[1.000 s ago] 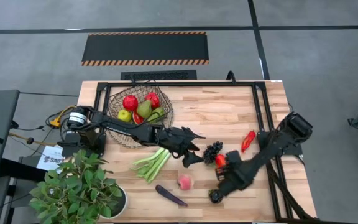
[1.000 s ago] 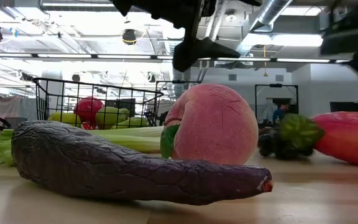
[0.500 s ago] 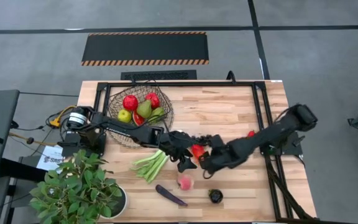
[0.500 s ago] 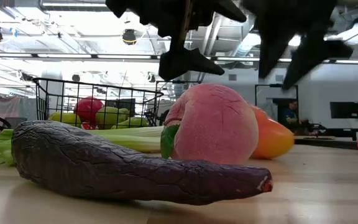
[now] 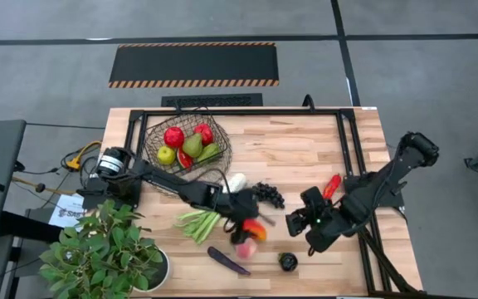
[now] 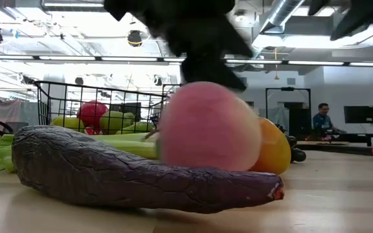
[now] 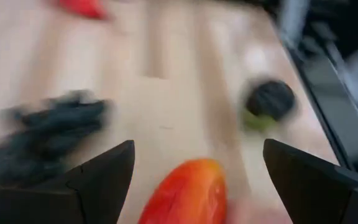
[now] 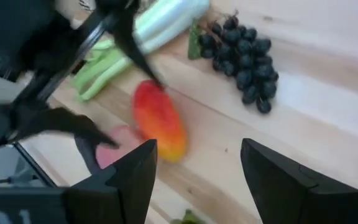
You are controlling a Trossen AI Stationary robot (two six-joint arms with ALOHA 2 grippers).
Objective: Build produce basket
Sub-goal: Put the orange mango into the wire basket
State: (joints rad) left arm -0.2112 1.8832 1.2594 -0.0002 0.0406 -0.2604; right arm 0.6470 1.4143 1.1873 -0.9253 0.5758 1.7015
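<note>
Overhead, the basket (image 5: 187, 143) holds fruit, unseen from either wrist.

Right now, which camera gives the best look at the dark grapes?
The right wrist view: the grapes lie whole and unblocked on the wooden table. The high view shows them small, beside the left arm. The left wrist view gives only a dark smear. The low view shows just a few at the mango's side.

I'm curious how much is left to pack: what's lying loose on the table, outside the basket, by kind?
Leek: 1
Grape bunch: 1
Mango: 1
Peach: 1
Aubergine: 1
Red chilli: 1
Dark round fruit: 1
Total: 7
</note>
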